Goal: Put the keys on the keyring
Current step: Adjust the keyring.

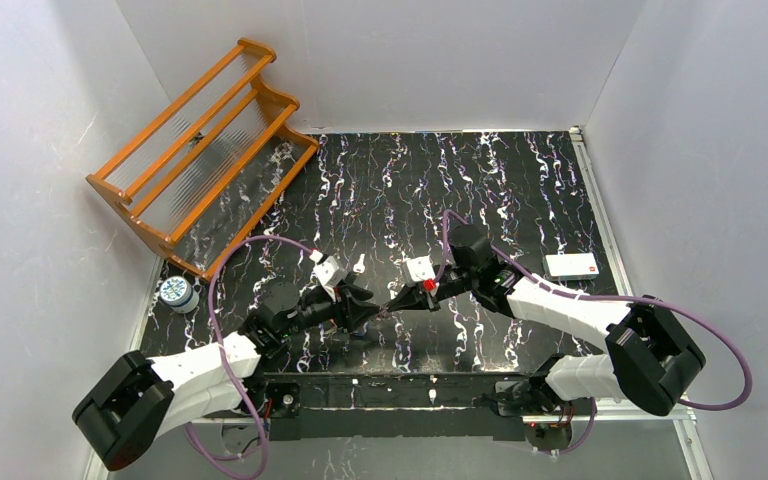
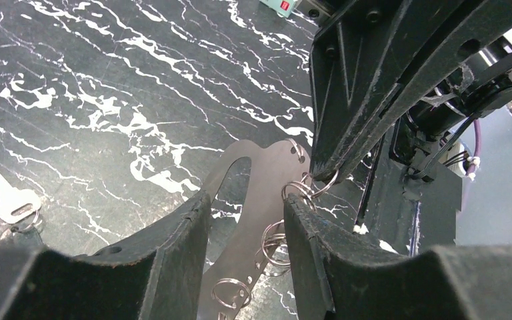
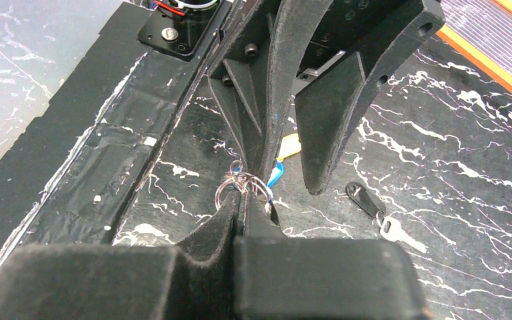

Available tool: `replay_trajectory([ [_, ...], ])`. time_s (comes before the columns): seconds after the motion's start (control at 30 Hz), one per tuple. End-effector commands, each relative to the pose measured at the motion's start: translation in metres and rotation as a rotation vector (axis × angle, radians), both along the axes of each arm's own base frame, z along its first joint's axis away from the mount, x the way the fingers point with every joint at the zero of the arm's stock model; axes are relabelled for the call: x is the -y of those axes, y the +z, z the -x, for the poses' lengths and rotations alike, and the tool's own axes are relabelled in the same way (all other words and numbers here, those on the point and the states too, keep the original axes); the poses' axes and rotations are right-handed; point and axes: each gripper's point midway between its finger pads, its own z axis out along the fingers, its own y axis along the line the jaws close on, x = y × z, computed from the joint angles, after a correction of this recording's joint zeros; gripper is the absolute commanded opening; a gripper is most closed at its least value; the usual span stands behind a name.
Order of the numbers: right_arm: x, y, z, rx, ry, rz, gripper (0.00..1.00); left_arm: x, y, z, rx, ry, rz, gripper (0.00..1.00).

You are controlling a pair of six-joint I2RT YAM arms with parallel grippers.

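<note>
Between the left jaws, which stand half spread, sits the keyring [image 2: 267, 167]. It is a flat pale-grey plate with an oval slot and small wire rings threaded through holes along its edge. The left jaws stand open around part of it, not yet clamping it, and we judge it lifted clear of the surface below. It hangs from the ring in the right jaws, slanting across the left jaws.

The right jaws are pressed together, and their tips pinch one thin wire split ring [image 3: 240, 184] at the plate's edge near its outer end.

Further out, a small pale key [image 1: 358, 263] lies flat on the black, white-veined worktop [image 1: 520, 190]. A little ring joins it to a black oval piece [image 3: 362, 195]. It lies just beyond the meeting jaws, on the side away from the arm bases, touching neither, with its blade pointing roughly away from the bases.

We judge it slightly nearer the left jaws, but both pairs are busy at the keyring. Whichever comes free must reach away from the bases to fetch it.
</note>
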Motion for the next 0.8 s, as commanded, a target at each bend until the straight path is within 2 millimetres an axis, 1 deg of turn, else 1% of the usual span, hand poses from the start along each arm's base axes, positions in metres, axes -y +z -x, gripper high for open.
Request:
replay_trajectory([
  [0.0,-0.008,0.021,-0.002,0.046,0.031,-0.049,0.01,0.006,0.009,0.006,0.022,-0.041,0.044,0.43],
  [0.23,-0.008,0.02,-0.002,0.05,0.039,-0.052,0.01,0.011,0.012,0.003,0.025,-0.04,0.067,0.44],
  [0.57,-0.009,0.019,0.0,0.063,0.065,-0.055,0.01,0.012,0.01,-0.016,0.011,0.051,0.086,0.44],
  [0.77,-0.008,0.015,0.0,0.069,0.073,-0.038,0.01,0.016,-0.002,-0.024,-0.032,0.074,0.066,0.44],
])
